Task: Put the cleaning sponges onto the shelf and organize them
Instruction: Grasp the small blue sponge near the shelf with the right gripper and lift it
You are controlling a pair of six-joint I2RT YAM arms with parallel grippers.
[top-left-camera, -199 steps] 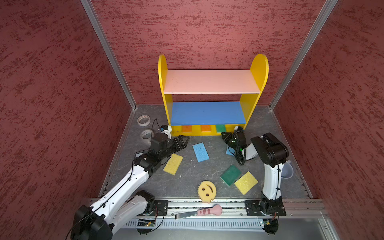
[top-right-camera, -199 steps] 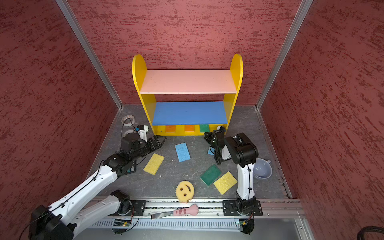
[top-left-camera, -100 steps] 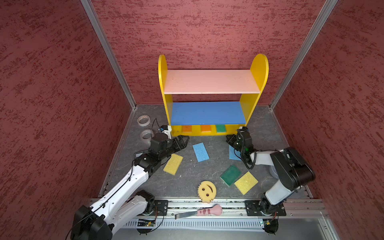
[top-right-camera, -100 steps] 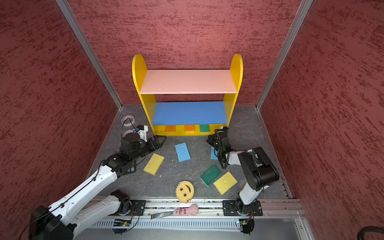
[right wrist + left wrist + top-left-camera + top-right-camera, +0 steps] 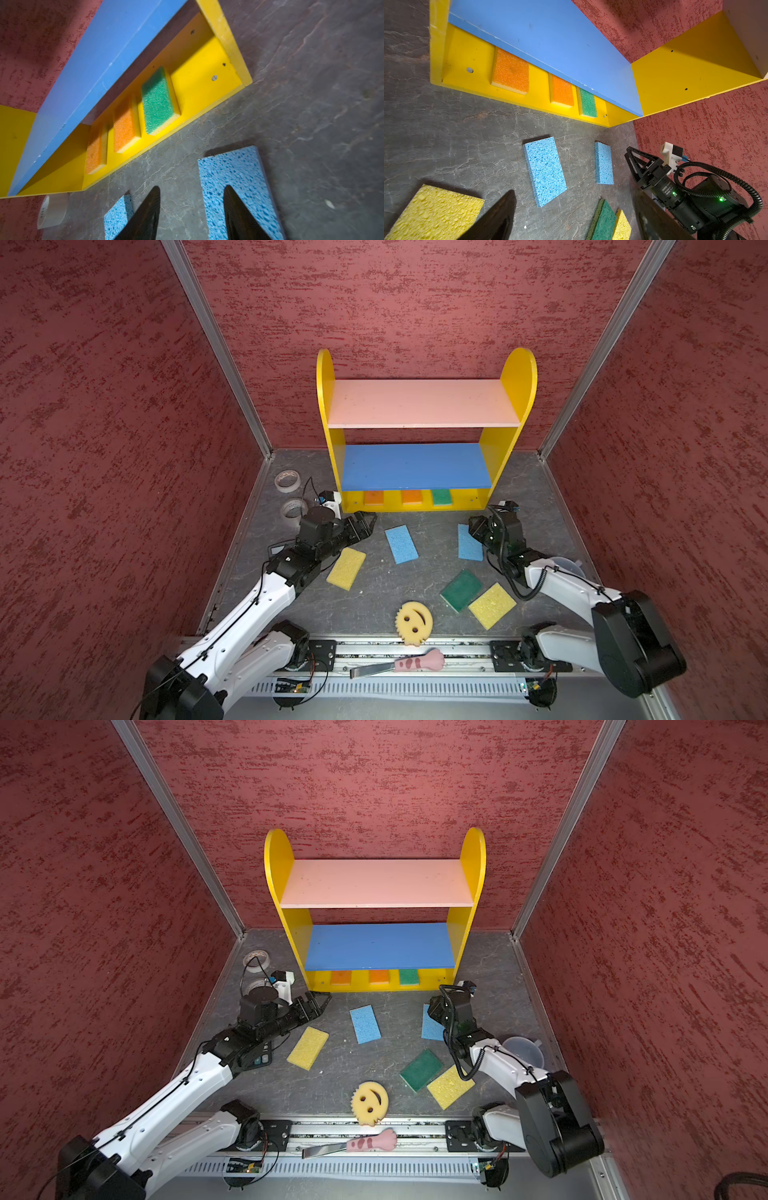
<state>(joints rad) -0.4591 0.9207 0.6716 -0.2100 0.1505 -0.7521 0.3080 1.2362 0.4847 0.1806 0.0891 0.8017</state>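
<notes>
change, left arm: staying put, same low reach as a second ago.
change, right arm: dropping from an elbow-up stance into a low stretch; jaws going from pressed together to spread.
left gripper [image 5: 368,521]: lying low, aiming rightward along the front of the shelf [image 5: 517,377]; fingers [image 5: 500,216] spreading wide, pinching nothing.
right gripper [image 5: 475,526]: aiming at the shelf's right end; fingers [image 5: 234,207] standing apart, one hanging over the right blue sponge [image 5: 468,542], the other over bare floor; pinching nothing.
shelf base: carrying the left orange sponge [image 5: 373,497], middle orange sponge [image 5: 411,497] and light green sponge [image 5: 441,497] in a row, long axes running front to back.
floor, left to right: left yellow sponge [image 5: 346,568] lying diagonal, far end leaning right; middle blue sponge [image 5: 401,544] lying near front-to-back, far end leaning left; smiley sponge [image 5: 413,622] sitting face up at the front edge; dark green sponge [image 5: 461,590] lying diagonal, just beside the right yellow sponge [image 5: 492,605]; right blue sponge running front to back.
</notes>
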